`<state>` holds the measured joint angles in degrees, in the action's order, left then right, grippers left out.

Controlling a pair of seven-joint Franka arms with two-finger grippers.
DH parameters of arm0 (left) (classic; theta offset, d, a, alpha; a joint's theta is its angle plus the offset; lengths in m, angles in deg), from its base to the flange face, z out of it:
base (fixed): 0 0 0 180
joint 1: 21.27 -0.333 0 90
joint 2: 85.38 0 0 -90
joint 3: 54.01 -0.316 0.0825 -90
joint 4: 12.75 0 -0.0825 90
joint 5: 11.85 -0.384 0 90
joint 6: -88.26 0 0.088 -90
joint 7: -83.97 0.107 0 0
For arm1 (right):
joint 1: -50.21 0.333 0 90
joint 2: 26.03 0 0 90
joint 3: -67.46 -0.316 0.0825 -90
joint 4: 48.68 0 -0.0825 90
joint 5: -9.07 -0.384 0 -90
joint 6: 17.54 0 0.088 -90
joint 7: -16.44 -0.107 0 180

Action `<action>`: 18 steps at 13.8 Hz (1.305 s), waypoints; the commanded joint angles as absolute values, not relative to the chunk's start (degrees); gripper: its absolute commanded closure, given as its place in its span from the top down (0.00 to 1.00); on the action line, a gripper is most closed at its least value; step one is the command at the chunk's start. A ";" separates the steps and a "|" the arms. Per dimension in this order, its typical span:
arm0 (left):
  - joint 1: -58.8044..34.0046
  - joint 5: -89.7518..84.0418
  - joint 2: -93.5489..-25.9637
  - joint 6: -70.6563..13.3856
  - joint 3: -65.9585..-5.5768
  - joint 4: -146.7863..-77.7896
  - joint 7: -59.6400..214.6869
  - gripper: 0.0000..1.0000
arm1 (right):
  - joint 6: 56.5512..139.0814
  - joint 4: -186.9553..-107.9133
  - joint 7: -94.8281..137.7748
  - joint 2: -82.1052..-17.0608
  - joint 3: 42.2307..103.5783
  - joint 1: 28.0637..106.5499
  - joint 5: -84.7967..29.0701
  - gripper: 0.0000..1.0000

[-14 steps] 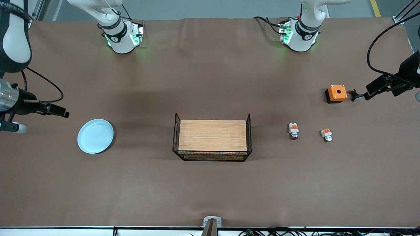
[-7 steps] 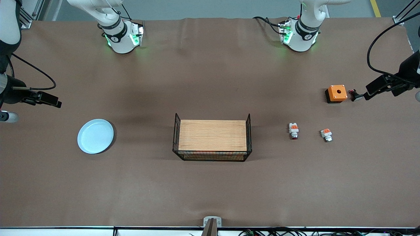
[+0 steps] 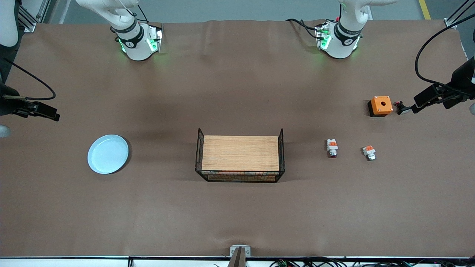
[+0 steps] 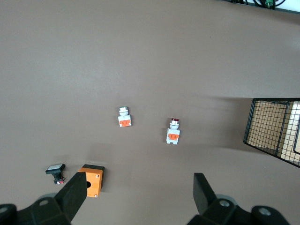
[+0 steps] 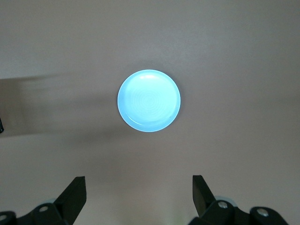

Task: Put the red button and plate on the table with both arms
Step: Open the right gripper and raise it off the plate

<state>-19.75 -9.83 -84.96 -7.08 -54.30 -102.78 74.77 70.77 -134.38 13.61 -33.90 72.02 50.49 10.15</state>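
Resting on table [image 3: 237,222]: one plate [image 3: 108,154], one red button [image 3: 332,148]; both jaws released, empty.

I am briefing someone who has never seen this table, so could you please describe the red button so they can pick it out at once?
Start at the wooden tray with black wire ends in the middle of the brown table and look toward the left arm's end. The first small white-and-orange part there is the red button. Its tip is dark red, while the similar part with a silvery-grey end lies beside it.

Both grippers aloft, fingers [image 4: 72,199] spread, seemingly empty.
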 commanded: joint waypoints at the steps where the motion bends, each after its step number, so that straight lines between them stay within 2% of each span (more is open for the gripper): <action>1: -19.69 -8.95 -85.20 -6.13 -54.36 -102.31 74.83 1.00 | 69.47 -132.00 13.02 -35.43 72.38 51.00 11.35 1.00; 3: -19.69 -8.95 -85.20 -6.04 -54.36 -102.31 74.75 1.00 | 69.12 -130.25 12.93 -35.09 72.29 51.26 11.62 1.00; 7: -19.61 -9.03 -85.20 -6.13 -54.36 -102.31 74.57 1.00 | 60.25 -123.39 13.28 -34.74 72.47 50.65 10.92 1.00; 11: -19.60 -9.03 -85.20 -6.13 -54.10 -102.31 74.39 1.00 | 55.24 -123.56 12.40 -33.85 72.20 51.09 11.00 1.00; 14: -19.61 -9.03 -85.20 -6.04 -54.01 -102.31 74.39 1.00 | 54.97 -123.91 12.49 -32.10 72.29 50.82 10.39 1.00; 18: -19.60 -8.95 -85.20 -6.13 -54.01 -102.31 74.39 1.00 | 55.85 -128.38 12.66 -28.15 72.29 51.00 9.42 1.00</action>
